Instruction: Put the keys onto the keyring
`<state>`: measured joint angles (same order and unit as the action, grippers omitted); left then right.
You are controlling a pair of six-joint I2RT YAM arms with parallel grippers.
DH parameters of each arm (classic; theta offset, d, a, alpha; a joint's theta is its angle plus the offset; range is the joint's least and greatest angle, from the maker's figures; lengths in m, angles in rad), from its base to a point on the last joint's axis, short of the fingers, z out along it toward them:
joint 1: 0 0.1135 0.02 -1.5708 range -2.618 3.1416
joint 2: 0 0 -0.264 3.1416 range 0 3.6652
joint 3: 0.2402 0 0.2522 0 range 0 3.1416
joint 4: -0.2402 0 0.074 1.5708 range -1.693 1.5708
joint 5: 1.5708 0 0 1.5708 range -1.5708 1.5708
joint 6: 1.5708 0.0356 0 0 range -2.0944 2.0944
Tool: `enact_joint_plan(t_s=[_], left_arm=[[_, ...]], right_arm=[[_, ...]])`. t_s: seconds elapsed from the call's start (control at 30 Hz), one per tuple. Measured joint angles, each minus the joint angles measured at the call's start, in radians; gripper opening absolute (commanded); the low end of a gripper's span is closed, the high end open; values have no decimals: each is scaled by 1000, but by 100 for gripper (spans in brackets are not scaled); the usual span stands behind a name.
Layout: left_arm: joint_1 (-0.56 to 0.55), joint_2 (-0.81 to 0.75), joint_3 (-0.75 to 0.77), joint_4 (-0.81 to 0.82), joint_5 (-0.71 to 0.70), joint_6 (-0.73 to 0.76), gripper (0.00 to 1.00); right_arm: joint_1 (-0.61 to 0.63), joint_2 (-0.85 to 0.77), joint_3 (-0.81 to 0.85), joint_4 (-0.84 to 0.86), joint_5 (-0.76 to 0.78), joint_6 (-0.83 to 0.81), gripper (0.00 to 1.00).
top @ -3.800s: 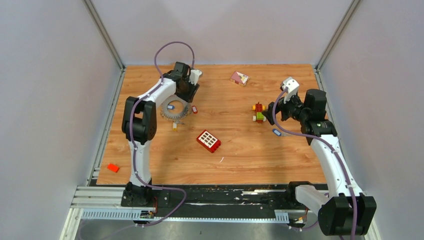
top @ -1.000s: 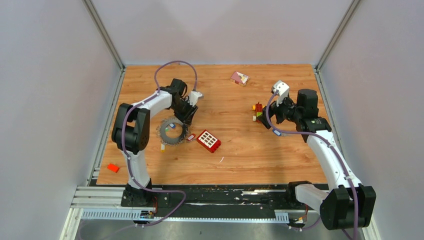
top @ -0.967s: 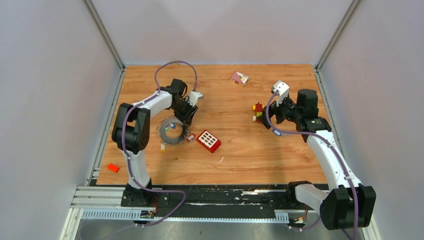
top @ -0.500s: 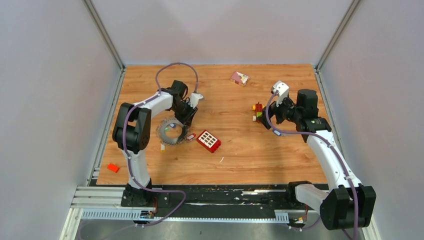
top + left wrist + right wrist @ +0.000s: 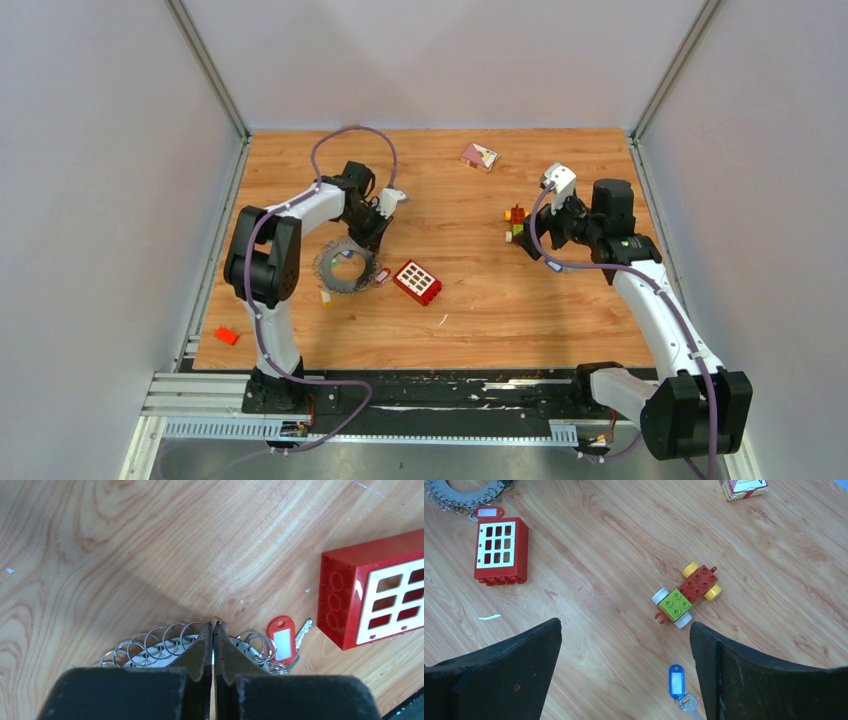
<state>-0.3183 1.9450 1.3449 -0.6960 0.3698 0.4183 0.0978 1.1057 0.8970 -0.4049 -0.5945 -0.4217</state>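
Left gripper (image 5: 213, 626): jaws pressed together on the 12 o'clock edge of the keyring (image 5: 155, 642) as my wrist camera sees it. The thin rim seems nipped between the tips, though the pinch itself is hidden by my own fingers. The ring lies flat on the wooden table (image 5: 470, 300), its small wire loops fanning out to either side of my tips. Red-tagged key (image 5: 281, 642) touches the ring's rim at about 3 o'clock, attached to it by the small wire loops, with the red window brick (image 5: 380, 600) just beyond. Right gripper (image 5: 624, 625): jaws spread wide, holding nothing, hanging over bare wood. Blue-tagged key (image 5: 676, 680) lies at 6 o'clock from the little block car (image 5: 684, 595), well apart from the ring. Step in hand, as I judge it: gripping the ring's edge to pick it up — tagged keys are already on it, the red one among them. Next move calls for my left jaws to lift the ring off the table and my right to move toward it, leaving the blue tag lying.
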Motion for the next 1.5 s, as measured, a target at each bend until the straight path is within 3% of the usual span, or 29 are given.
enact_joint_plan(t_s=[0.33,0.77,1.0,1.23,1.5], left_arm=[[0,-95,-1,-49,81,79,0],[-1,-536,-76,29,264,146,0],[-11,-738,-172,367,430,-61,0],[-106,-698,-179,646,562,-308,0],[-252,-657,-261,766,591,-430,0]], right_arm=[[19,5,9,-2,-15,12,100],[204,53,179,-2,-124,53,100],[290,159,354,1,-220,88,90],[316,190,415,-2,-273,98,73],[334,176,378,2,-337,75,60]])
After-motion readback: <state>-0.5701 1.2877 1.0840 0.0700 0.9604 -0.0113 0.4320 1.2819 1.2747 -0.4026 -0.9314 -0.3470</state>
